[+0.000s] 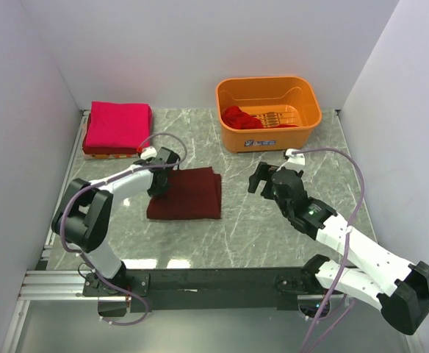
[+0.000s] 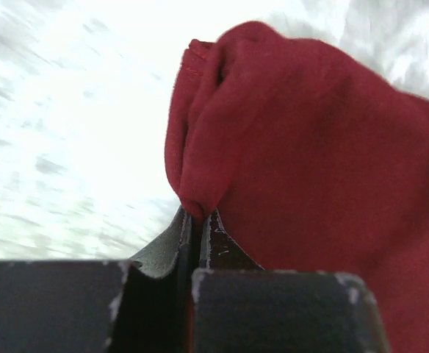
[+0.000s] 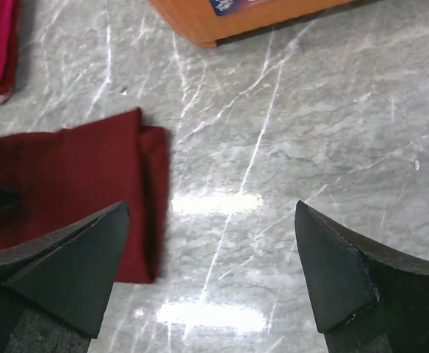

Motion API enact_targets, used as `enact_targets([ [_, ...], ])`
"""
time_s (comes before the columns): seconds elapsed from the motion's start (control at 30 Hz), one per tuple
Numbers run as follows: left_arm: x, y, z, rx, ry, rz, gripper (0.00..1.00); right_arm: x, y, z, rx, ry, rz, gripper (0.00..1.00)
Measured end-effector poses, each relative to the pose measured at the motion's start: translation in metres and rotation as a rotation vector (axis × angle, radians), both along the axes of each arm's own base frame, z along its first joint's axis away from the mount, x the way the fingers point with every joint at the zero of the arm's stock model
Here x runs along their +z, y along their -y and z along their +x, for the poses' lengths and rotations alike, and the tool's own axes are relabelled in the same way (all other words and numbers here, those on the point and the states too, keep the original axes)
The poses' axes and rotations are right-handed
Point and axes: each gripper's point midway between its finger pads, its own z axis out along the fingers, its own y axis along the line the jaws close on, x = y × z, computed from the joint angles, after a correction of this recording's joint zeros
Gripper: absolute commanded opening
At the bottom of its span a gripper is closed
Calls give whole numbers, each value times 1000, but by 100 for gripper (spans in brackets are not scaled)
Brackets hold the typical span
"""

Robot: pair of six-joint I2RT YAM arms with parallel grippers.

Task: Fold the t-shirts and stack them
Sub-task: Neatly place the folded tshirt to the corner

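Pinching maroon t-shirt (image 1: 189,195) left edge, left pincer (image 2: 197,220) clamped; shirt's long axis left-right; right pincer (image 3: 211,207) spread wide.

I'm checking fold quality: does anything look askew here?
The maroon shirt is bunched midway along its left edge, pinched in the left gripper, so that edge isn't flat. The layers at its right edge don't line up either; the lower one sticks out.

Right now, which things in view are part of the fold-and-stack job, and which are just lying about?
Job:
- maroon t-shirt, pinched by the left gripper
- folded pink-red t-shirt, back left
- red t-shirt, inside the basket

Lying about:
- orange basket
- marble table
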Motion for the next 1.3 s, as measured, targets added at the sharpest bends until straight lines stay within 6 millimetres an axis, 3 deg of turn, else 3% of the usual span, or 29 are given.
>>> enact_targets([
  [0.17, 34, -19, 24, 14, 86, 137, 1, -8, 4, 0, -1, -7, -16, 100],
  [0.5, 129, -41, 86, -21, 277, 420, 1, -12, 10, -2, -4, 7, -14, 100],
  [0.93, 162, -56, 161, -59, 319, 602, 1, -7, 13, 1, -9, 25, -6, 100],
  [1.3, 203, -99, 219, 18, 391, 659, 1, -11, 17, 1, -18, 24, -16, 100],
])
